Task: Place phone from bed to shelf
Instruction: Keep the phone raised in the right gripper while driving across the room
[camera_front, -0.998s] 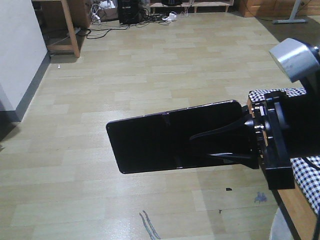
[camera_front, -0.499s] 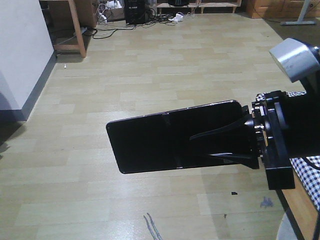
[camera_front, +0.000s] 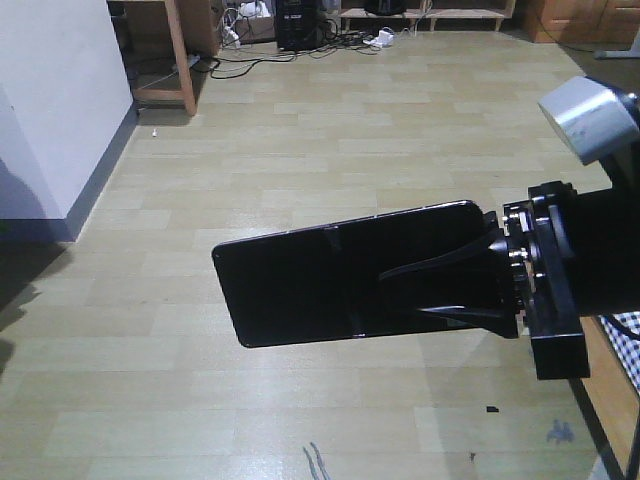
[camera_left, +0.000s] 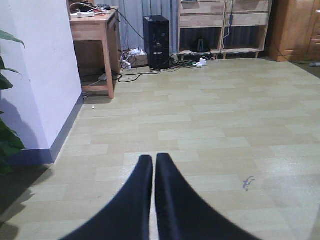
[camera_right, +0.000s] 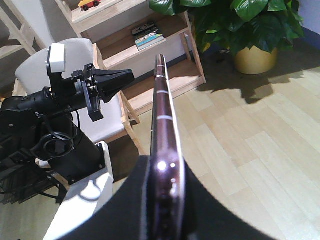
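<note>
Right claw (camera_front: 410, 292) is clamped on the near end of the phone (camera_front: 300, 290), the black slab jutting past its fingertips above the plank floor (camera_front: 300, 150). The bed (camera_front: 633, 345) corner lies behind the claw's wrist. The shelf (camera_right: 182, 70) stands ahead of the phone's tip. Left claw (camera_left: 153, 195) has its fingers together, empty.

The right gripper (camera_front: 402, 293) reaches in from the right edge and clamps the phone (camera_front: 320, 285) between its two black fingers, holding it in the air, long side nearly level, with the free end tipped slightly down to the left. Below lies a pale plank floor (camera_front: 330, 140). A white wall (camera_front: 55, 100) stands left, a wooden table leg (camera_front: 183, 55) and cables (camera_front: 262, 52) lie far back, and a sliver of the checked bed (camera_front: 630, 335) shows at lower right.
</note>
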